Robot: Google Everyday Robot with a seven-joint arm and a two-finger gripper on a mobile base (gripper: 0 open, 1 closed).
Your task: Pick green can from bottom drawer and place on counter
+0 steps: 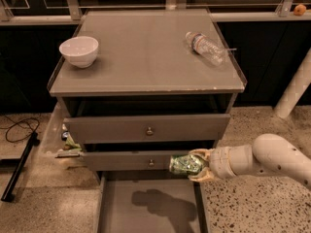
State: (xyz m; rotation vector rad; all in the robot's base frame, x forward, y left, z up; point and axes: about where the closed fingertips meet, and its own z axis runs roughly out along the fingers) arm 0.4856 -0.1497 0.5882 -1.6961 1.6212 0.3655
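Observation:
The green can [183, 164] is shiny green with silvery markings. It lies sideways in my gripper [197, 164], which is shut on it. The gripper reaches in from the right on a white arm and holds the can above the open bottom drawer [119, 208], in front of the middle drawer's face. The can's shadow falls on the drawer's bare grey floor. The counter [141, 57] is the flat grey cabinet top above, well higher than the can.
A white bowl [78, 51] stands on the counter's left. A clear plastic water bottle [206, 47] lies at its right rear. Two grey drawers with round knobs [149, 130] are slightly open. A black cable [19, 128] and a black stand lie on the floor at left.

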